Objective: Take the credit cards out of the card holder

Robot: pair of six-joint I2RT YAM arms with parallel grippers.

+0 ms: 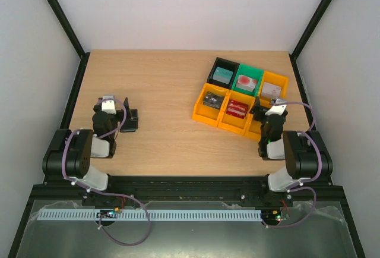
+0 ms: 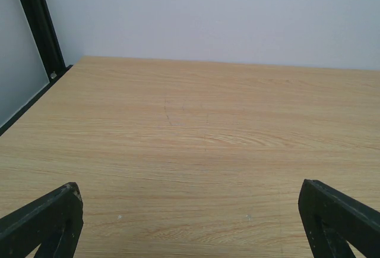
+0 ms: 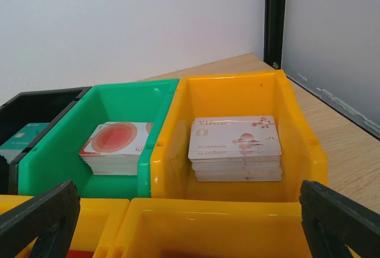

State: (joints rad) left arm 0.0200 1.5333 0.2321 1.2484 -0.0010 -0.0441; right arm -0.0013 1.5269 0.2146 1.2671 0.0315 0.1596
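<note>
The left gripper [image 2: 190, 228] has its two black fingers far apart with nothing between them. Its own camera sees only the bare light wooden table [image 2: 208, 121] up to the far wall. The right gripper [image 3: 190, 225] is spread just as wide and also holds nothing. It hangs over the near row of the yellow, green and black plastic bins [image 1: 198, 113] at the right side, which hold chunky stacks of cards [image 3: 236, 148].

From above, the card holder seems to be the group of bins on the table at the right gripper. It is open, and the thin plastic credit cards are visible inside.

For the coming move, the card holder lies below and ahead of the right gripper, and well apart from the left gripper. The right arm is clearly nearer, while the left arm must cross the table to help
</note>
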